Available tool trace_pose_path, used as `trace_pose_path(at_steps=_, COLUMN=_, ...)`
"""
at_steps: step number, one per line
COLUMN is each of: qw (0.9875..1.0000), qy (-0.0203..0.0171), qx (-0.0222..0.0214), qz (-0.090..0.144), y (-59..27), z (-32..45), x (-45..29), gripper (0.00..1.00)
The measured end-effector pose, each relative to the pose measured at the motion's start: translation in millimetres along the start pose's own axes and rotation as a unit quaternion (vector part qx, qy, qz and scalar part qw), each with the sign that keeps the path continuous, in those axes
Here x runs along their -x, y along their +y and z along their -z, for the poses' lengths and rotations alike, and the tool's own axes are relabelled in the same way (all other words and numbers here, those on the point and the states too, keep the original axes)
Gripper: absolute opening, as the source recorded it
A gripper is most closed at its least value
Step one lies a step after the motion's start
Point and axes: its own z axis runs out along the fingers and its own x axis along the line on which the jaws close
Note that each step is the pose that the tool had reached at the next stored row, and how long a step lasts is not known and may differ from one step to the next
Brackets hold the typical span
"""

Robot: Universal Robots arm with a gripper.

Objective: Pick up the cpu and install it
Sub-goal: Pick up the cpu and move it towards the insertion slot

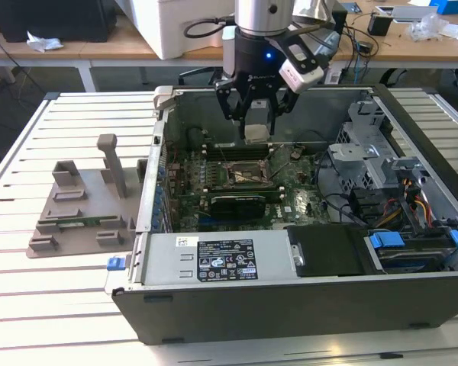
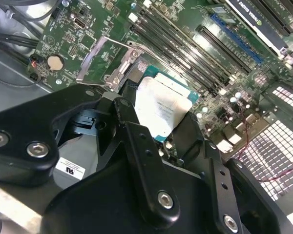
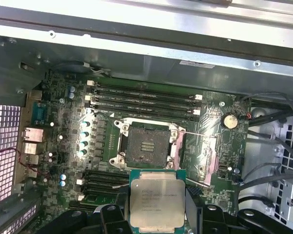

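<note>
Hand [image 1: 257, 128] in upper centre of exterior view, closed on cpu [image 3: 156, 204]. Cpu flat between fingers, hanging over motherboard [image 3: 63, 122], near open socket [image 3: 145, 146], not touching, inside case [image 1: 290, 305].

The gripper [image 1: 257, 122] holds the cpu [image 1: 257, 133] above the motherboard socket [image 1: 243, 177].
</note>
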Motion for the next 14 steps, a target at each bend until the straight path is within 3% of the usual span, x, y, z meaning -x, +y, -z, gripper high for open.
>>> trace_pose_path(at_steps=4, qw=1.0, qy=0.0001, qx=-0.0001, qz=0.0, y=1.2, z=-6.1, x=0.3, gripper=0.55)
trace_pose_path(at_steps=14, qw=1.0, qy=0.0, qx=0.0, qz=0.0, y=1.2, z=-7.2, x=0.5, gripper=0.55)
